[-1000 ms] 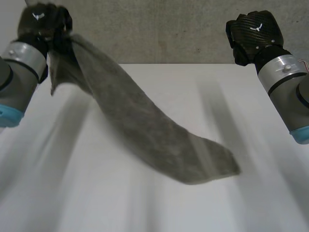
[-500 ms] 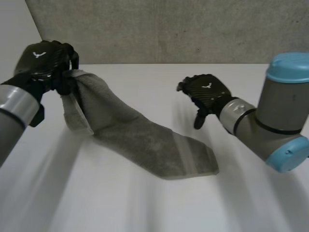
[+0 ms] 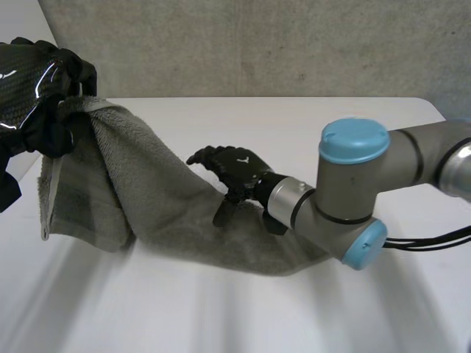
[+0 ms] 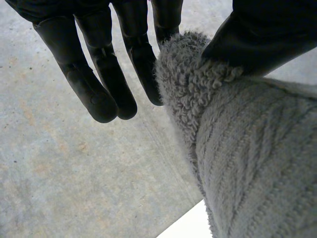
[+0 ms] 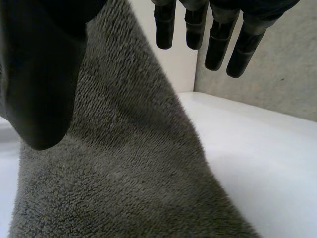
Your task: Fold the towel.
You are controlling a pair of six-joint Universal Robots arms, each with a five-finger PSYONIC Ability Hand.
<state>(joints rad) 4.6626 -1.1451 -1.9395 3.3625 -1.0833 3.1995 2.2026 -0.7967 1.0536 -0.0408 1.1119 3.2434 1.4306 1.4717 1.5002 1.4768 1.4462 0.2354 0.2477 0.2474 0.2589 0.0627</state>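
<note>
A grey towel (image 3: 162, 206) hangs from my raised left hand (image 3: 33, 95) at the near left and slopes down onto the white table (image 3: 353, 309), its far end lying flat under my right forearm. In the left wrist view the thumb pinches the towel's fluffy edge (image 4: 188, 84) against the side of the fingers (image 4: 99, 74). My right hand (image 3: 232, 169) hovers over the towel's middle, where the cloth meets the table. In the right wrist view its fingers (image 5: 218, 44) are straight and spread, thumb apart, with the towel (image 5: 124, 168) below the palm.
A grey wall (image 3: 257, 44) stands behind the table's far edge. My right arm's elbow (image 3: 353, 191) reaches across the table's middle from the right. Bare tabletop lies in front of the towel and to the right.
My right hand has opened and swung down and left from the upper right to the towel's middle. My left hand, still holding the towel, has come nearer and the towel's free end has settled.
</note>
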